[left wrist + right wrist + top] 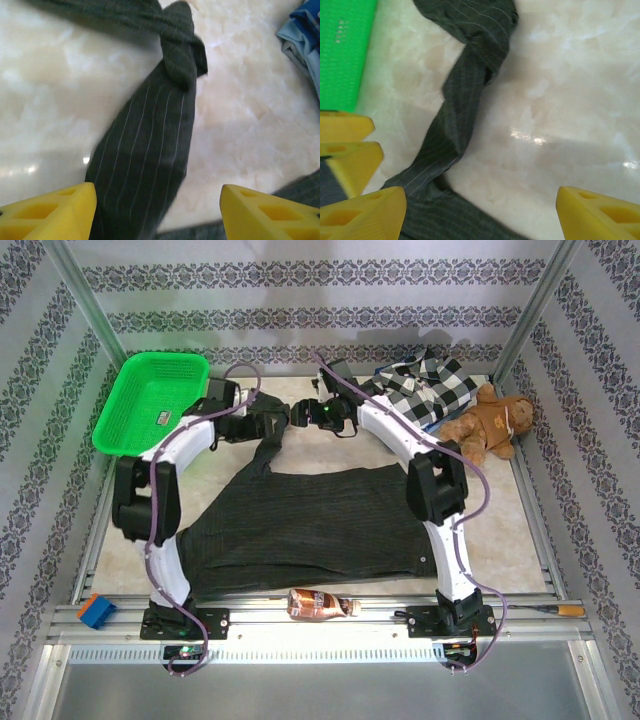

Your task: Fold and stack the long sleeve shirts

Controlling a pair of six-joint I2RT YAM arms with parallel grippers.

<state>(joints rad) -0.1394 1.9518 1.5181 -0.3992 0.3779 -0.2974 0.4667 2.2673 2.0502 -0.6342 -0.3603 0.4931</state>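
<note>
From where I stand, the marble-topped table (495, 540) carries the charcoal pinstriped shirt (320, 530). It is spread flat over the centre of the overhead view and down toward 6 o'clock, with one sleeve (268, 455) trailing off toward 11 o'clock. The green basket (150, 400) sits at 10 o'clock. The checked flannel shirt (432, 385) lies bunched at 1 o'clock, and the brown teddy bear (495, 425) sprawls just beside it at 2 o'clock. Both arms reach in over the sleeve's far end, with the left gripper (268, 423) and right gripper (300, 412) near each other. From overhead I cannot tell how their fingers stand.

The wrist cameras make that plain. In the left wrist view the left gripper (157, 212) is spread wide, its yellow fingers (50, 210) at 7 and 5 o'clock. The twisted sleeve (150, 150) lies on the marble between them, running from 6 up to 12 o'clock. This view also catches a blue garment (305, 30) at its 2 o'clock edge.

The right wrist view shows the right gripper (480, 215) just as wide. The sleeve (465, 100) passes close by the finger at 7 o'clock and coils up toward 12. The basket's green wall (345, 50) stands at 10 o'clock, and the left gripper's yellow fingers (350, 160) poke in at 9.

On the front rail, seen from overhead, a brown bottle (320, 605) lies on its side at 6 o'clock. An orange-handled screwdriver (555, 610) lies at 4 o'clock and a blue block (97, 612) at 8.
</note>
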